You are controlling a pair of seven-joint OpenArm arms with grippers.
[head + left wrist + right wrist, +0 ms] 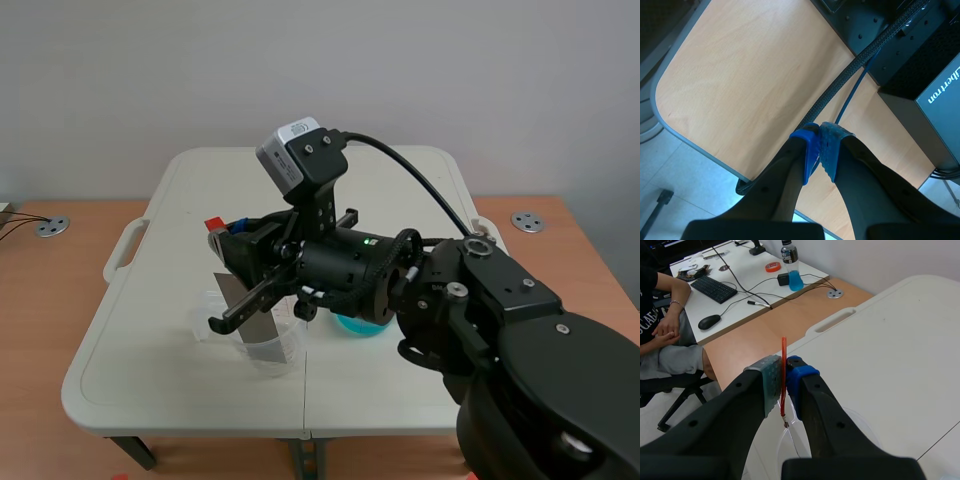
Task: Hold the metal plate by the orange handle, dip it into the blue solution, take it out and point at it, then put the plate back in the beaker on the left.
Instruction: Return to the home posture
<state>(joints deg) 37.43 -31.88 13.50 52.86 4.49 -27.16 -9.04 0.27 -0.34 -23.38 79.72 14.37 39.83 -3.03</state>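
My right gripper (224,236) reaches across from the right and is shut on the thin orange handle (214,223) of the grey metal plate (252,305). The plate hangs down with its lower end inside the clear beaker (262,350) on the left. In the right wrist view the orange handle (783,371) is pinched edge-on between the pads of that gripper (782,377), and the clear beaker's rim (864,426) shows below. The beaker of blue solution (358,325) stands mostly hidden behind the arm. My left gripper (820,146) is shut on nothing, off the table above a wooden desk (750,85).
The white folding table (140,360) stands on wooden desks. Round cable grommets (52,227) sit in the desk. A person (665,335) sits at a side desk with a keyboard (715,288) and mouse. Black cables (850,70) and a black box (935,95) lie near the left gripper.
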